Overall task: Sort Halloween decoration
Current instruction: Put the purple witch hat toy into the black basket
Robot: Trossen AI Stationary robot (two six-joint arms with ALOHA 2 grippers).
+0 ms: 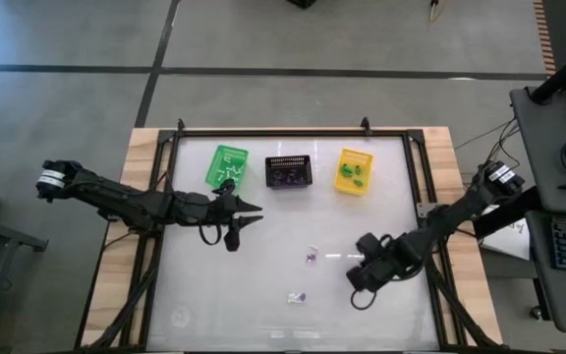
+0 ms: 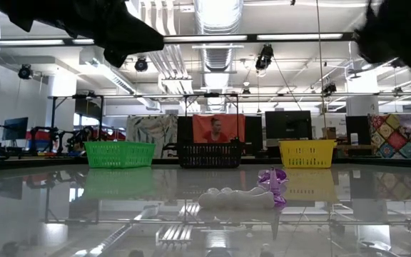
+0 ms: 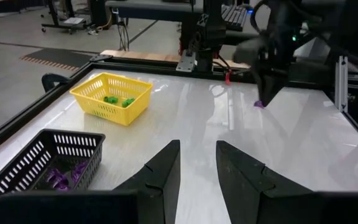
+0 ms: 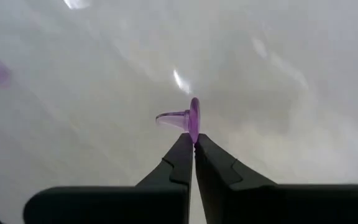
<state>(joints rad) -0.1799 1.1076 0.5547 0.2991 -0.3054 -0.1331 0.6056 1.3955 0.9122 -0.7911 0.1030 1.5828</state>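
Observation:
Three small baskets stand in a row near the far edge: green (image 1: 227, 165), black (image 1: 289, 171) with purple trinkets (image 3: 61, 177), and yellow (image 1: 354, 169) with green trinkets (image 3: 118, 101). Two loose clusters of white and purple trinkets lie on the table (image 1: 311, 256) (image 1: 296, 297); in the low view they are white (image 2: 227, 196) and purple (image 2: 273, 178). My left gripper (image 1: 249, 218) (image 3: 197, 162) hovers open in front of the green and black baskets, holding nothing. My right gripper (image 1: 356, 282) (image 4: 194, 144), right of the loose trinkets, is shut on a purple trinket (image 4: 191, 119). My right gripper pinches the purple trinket by the rim of its flat disc (image 4: 194, 134), only at the free ends of the two fingers. The rest of the disc and a short stem (image 4: 169, 118) stick out past the fingertips. The trinket is clear of the table.
A black metal frame (image 1: 293, 131) rims the glossy white table top. Bare surface lies between the baskets and the loose trinkets, and along the near edge. Room equipment and a desk (image 1: 558, 147) stand beyond the right side.

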